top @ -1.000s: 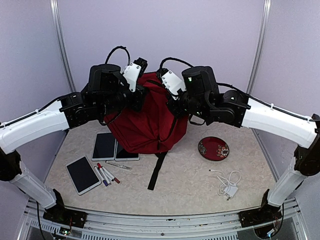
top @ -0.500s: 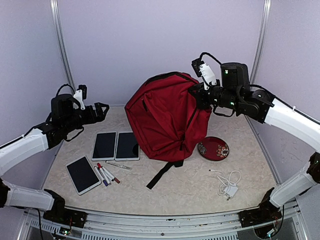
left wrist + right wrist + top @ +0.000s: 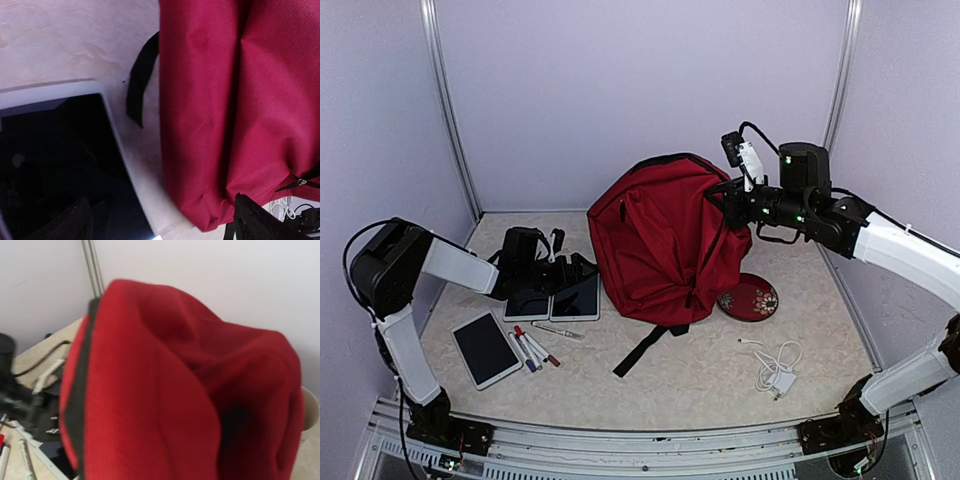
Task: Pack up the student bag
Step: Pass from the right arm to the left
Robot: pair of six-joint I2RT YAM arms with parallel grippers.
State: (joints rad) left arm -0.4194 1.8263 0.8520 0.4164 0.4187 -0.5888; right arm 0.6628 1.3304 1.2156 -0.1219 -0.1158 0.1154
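The student bag [image 3: 660,245] stands upright mid-table, its top-right fabric pinched shut in R gripper [image 3: 725,205]. L gripper [image 3: 578,268], jaws wide, hangs low over tablets [image 3: 572,300] beside the bag. Risk: the thin pinch slips, so the bag slumps onto tablets or plate [image 3: 755,300].
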